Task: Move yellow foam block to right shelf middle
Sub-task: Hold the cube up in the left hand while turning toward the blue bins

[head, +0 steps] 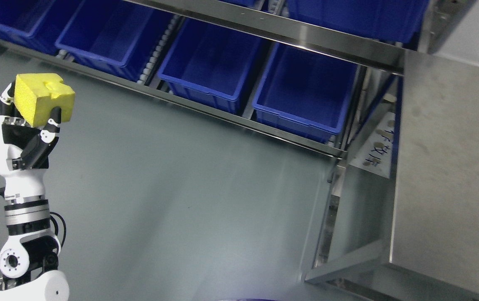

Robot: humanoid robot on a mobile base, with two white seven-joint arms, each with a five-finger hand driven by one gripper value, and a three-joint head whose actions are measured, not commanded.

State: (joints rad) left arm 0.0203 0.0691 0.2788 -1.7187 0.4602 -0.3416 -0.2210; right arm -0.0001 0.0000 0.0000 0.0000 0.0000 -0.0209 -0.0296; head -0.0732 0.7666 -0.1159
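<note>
Yellow foam block: I am holding it raised in the left hand, fingers grasping it, well apart from the blue bins.

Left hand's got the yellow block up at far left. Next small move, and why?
Probably carry it rightward while keeping the grip. The left hand is shut on the yellow foam block, raised over the grey floor at the picture's far left, while the steel shelf unit stands at the far right. Nothing shows between them, so a sideways sweep looks clear.
</note>
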